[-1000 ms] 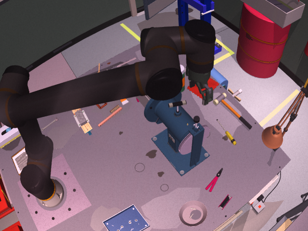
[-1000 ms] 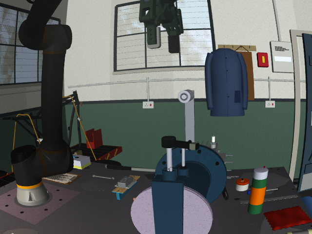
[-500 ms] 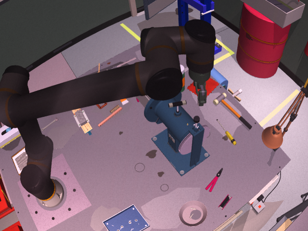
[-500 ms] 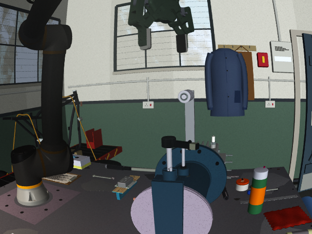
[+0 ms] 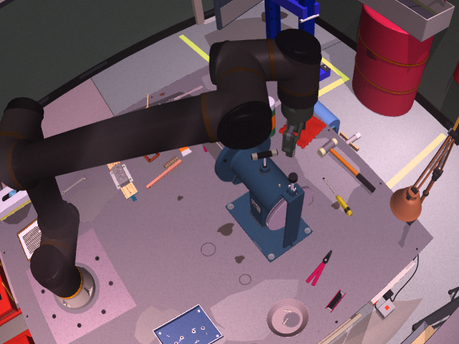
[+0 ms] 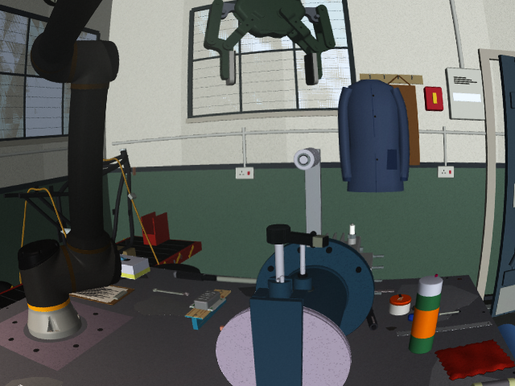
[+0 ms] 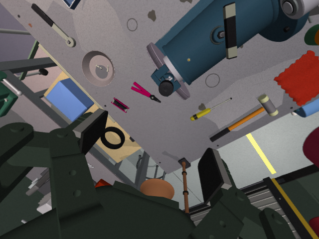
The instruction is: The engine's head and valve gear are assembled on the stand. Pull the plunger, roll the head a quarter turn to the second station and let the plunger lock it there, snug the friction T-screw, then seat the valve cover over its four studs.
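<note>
The engine head is almost wholly hidden behind the stand's round blue flange; only some fins, a spark plug and studs show past the flange's far edge. The blue engine stand is bolted mid-table, its barrel lying level. The black-knobbed plunger rises from the upright post by the pale index disc. The T-screw stands on top of the barrel. My gripper hangs open and empty, high above the stand on the T-screw's far right side. The grey valve cover lies on a wooden block left of the stand.
Behind the stand lie a red cloth, a blue roll and a striped can. A mallet, a yellow screwdriver and pink pliers lie right of the stand. A dish and a blue tray sit near the front edge.
</note>
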`<action>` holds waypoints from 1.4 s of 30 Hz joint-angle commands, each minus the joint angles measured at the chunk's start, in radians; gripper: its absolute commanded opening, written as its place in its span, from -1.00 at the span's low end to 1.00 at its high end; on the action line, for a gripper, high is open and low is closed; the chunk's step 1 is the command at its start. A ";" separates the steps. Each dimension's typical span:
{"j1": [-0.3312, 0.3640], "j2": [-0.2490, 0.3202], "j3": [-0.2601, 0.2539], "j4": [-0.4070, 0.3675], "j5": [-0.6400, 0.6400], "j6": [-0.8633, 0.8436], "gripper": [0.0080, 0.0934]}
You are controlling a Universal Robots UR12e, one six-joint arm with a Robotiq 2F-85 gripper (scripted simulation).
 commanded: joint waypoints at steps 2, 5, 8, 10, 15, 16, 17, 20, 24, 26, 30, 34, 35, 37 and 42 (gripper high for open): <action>0.000 -0.001 -0.001 0.000 0.000 0.058 1.00; 0.000 -0.001 -0.001 0.000 0.000 0.147 1.00; 0.000 -0.001 -0.001 0.000 0.000 0.228 1.00; 0.000 -0.001 -0.001 0.000 0.000 0.279 1.00; 0.000 0.000 -0.001 0.000 0.000 0.386 1.00; 0.000 0.000 -0.001 0.000 0.000 0.404 1.00; 0.000 0.000 -0.001 0.000 0.000 0.421 1.00; 0.000 0.000 -0.001 0.000 0.000 0.466 1.00; 0.000 0.000 -0.001 0.000 0.000 0.509 1.00; 0.000 0.000 -0.001 0.000 0.000 0.524 1.00; 0.000 0.000 -0.001 0.000 0.000 0.542 1.00; 0.000 0.000 -0.001 0.000 0.000 0.549 1.00; 0.000 0.000 -0.001 0.000 0.000 0.550 1.00; 0.000 0.000 -0.001 0.000 0.000 0.550 1.00; 0.019 -0.011 0.012 -0.002 0.000 0.569 1.00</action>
